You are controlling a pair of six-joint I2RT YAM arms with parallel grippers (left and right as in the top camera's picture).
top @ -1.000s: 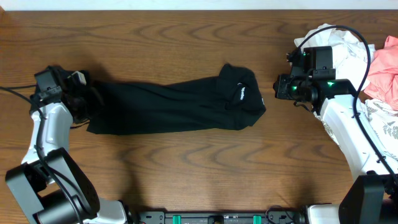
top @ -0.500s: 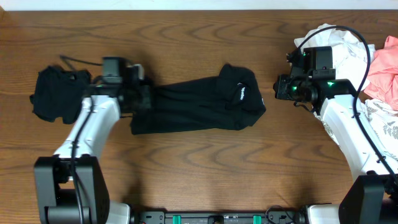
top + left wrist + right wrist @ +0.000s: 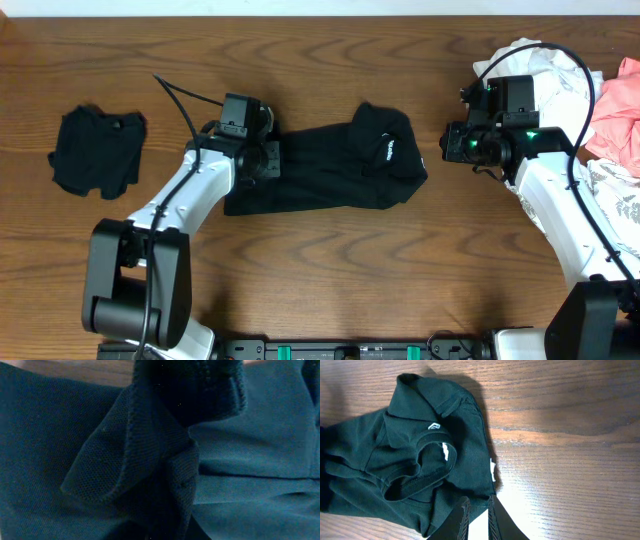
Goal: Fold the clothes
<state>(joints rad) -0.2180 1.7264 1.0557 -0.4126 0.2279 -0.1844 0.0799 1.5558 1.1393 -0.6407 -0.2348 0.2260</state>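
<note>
A second was enough for the left gripper (image 3: 266, 160) to sweep well to the right along the counter (image 3: 320, 280), hauling the tail of the black polo shirt (image 3: 345, 175) with it. A second earlier that hem lay stretched toward the left edge; now it sat bunched near the middle, and the shirt was much shorter from end to end. A small black bundle (image 3: 97, 150) had come into sight on the far left, lying well apart from the shirt. By my reading this was a lengthwise fold half made, the hem carried toward the collar (image 3: 427, 397) but not yet laid flat. The left wrist view was filled with a puckered fold of fine, matte, pique-textured knit with a stitched edge. No fingers showed there, but since the hem went with the gripper I judged it had held the shirt and was now opening to let go. The right gripper (image 3: 479, 502) had not moved; it hung just beside the collar end, fingers drawn nearly together on nothing. A white tag (image 3: 444, 451) showed inside the soft, rounded neckline. At the right edge a white garment (image 3: 545, 65), a coral-pink garment (image 3: 618, 110) and a leaf-print garment (image 3: 615, 190) lay crumpled and unfolded on the glossy wood grain.
</note>
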